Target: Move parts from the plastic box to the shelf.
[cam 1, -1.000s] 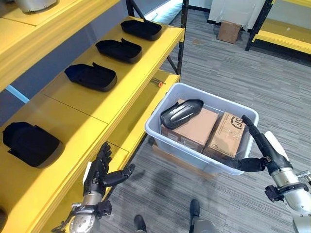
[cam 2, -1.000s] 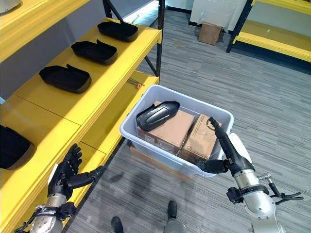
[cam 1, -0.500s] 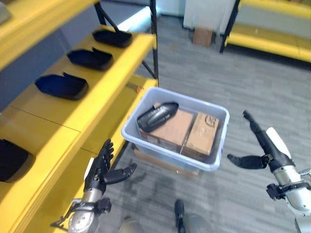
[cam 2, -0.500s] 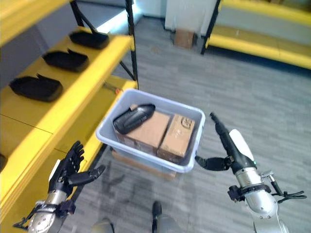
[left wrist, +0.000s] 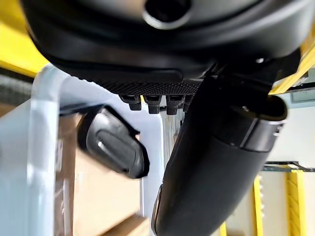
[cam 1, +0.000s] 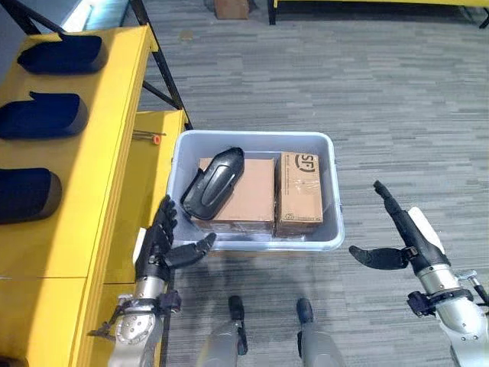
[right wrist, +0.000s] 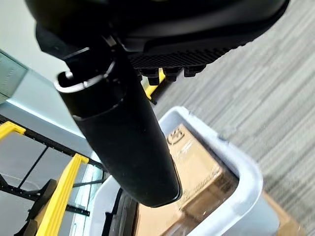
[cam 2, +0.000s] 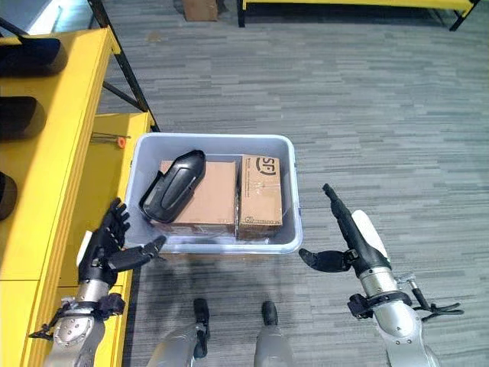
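Left hand (cam 1: 158, 246) hovers just off the plastic box's (cam 1: 183, 142) near-left corner, fingers straight, thumb out, holding nothing. Right hand (cam 1: 397, 233) sits apart from the box's right wall, fingers extended, thumb spread, empty. Box rests on grey floor (cam 1: 397, 99) beside the yellow shelf (cam 1: 107, 153). Inside: black part (cam 1: 214, 182) lying across the left cardboard carton (cam 1: 248, 195); second carton (cam 1: 299, 193) alongside. Three dark parts (cam 1: 42, 115) lie on the shelf.

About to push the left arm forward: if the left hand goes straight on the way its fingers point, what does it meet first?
Most likely the plastic box: the left hand is open beside its near left corner. In the left wrist view the fingers point at the box wall, with the black part beyond. Depth is uncertain.
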Controlling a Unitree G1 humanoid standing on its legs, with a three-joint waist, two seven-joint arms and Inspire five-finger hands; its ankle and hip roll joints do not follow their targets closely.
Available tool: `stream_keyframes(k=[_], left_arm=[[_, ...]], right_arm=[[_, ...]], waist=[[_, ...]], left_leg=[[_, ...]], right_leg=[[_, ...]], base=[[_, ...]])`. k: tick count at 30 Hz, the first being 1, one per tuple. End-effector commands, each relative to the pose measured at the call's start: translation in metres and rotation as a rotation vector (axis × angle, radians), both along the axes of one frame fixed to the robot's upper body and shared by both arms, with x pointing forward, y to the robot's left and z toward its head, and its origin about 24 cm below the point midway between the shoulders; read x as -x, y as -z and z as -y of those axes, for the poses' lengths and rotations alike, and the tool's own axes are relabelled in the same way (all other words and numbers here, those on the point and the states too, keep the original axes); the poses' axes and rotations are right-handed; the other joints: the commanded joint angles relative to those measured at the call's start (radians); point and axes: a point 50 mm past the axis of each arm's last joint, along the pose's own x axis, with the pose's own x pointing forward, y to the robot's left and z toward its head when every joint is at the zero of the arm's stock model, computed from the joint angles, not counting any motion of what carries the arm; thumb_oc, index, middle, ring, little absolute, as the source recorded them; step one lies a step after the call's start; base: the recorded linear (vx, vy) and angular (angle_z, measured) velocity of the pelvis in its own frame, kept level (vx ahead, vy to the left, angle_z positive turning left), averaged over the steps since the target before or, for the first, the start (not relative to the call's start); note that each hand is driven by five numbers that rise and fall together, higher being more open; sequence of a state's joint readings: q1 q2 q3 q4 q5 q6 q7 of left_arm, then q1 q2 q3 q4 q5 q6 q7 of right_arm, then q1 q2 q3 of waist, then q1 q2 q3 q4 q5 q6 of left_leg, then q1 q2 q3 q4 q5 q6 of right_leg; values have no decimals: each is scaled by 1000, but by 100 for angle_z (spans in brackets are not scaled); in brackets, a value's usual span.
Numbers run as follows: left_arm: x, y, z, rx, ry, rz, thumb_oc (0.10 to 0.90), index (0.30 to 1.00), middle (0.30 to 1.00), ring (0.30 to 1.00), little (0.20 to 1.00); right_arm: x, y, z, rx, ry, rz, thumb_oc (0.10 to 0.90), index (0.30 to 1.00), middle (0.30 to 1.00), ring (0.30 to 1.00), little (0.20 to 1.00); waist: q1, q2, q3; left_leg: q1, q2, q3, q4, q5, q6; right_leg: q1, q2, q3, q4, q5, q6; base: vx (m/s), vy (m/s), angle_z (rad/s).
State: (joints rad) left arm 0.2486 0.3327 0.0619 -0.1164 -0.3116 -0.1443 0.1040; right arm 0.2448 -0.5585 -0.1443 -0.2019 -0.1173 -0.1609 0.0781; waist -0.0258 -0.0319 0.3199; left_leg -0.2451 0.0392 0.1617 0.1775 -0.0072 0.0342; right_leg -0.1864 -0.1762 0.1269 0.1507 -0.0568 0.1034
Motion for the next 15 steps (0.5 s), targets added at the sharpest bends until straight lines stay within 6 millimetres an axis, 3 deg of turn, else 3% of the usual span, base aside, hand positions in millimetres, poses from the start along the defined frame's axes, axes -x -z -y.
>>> stream_keyframes(k=[1, 12, 15], left_arm=[[10, -32, -11, -44, -27, 162, 900, 1000, 1000, 1000, 1000], [5, -41, -11, -98, -22, 190, 900, 1000, 1000, 1000, 1000], [2, -44, -13, -128, -22, 194, 900, 1000, 1000, 1000, 1000]], right_arm=[[-8, -46, -1, 34, -7, 244, 900, 1000, 1000, 1000, 1000], [-10, -53, 0, 49, 0, 276, 900, 1000, 1000, 1000, 1000], [-14, -54, -5, 54, -16, 287, 900, 1000, 1000, 1000, 1000]], waist=[[-7, -32, -102], [-6, -59, -114], [-2, -61, -113]], left_leg=[[-115, 87, -95, 72, 10, -63], [-174, 67, -132, 125, -46, -47], [-148, 38, -130, 129, -85, -15]], right_leg=[[207, -15, -32, -82, -94, 16], [228, -34, -75, -121, -69, 38], [213, -55, -66, -48, -5, 57]], base=[[48, 15, 9], [62, 17, 12], [80, 142, 1]])
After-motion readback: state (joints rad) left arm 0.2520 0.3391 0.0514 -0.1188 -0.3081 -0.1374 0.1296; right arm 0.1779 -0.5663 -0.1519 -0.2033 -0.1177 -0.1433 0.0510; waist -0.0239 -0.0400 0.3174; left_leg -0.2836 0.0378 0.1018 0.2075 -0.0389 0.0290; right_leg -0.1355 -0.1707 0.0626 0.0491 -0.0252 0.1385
